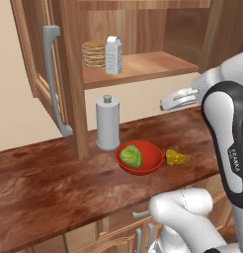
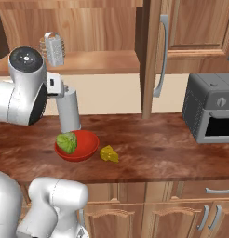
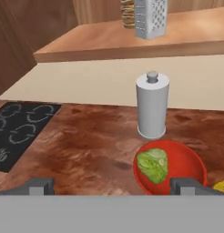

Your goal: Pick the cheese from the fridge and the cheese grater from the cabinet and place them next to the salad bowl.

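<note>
A: What is at risk, taking the biggest things first?

B: The cabinet [image 1: 69,79] stands open, its door [image 1: 44,74] swung out to the left with the long bar handle [image 1: 55,79]. The arm could be knocked against the door edge or the upright post if the shelf [image 1: 143,66] is approached from the side.

A: And on the tabletop [image 1: 44,183]?

B: The grey cylinder [image 1: 108,122] is set directly below the shelf front, just behind the salad bowl [image 1: 139,157]. It could be toppled onto the bowl and the lettuce [image 1: 131,156] if the reach is made too low.

A: The cheese grater [image 1: 113,55]?

B: It is kept upright on the shelf, just beside the stack of tan discs [image 1: 94,54]. The discs could be dragged off if the grasp is placed too far left; a narrow handle may be slipped from.

A: The cheese [image 1: 175,157]?

B: It is already laid beside the bowl, and could be nudged.

A: The jaws?

B: They are spread wide, nothing held; the gripper [image 3: 113,185] is hovering off to the side of the bowl.
</note>
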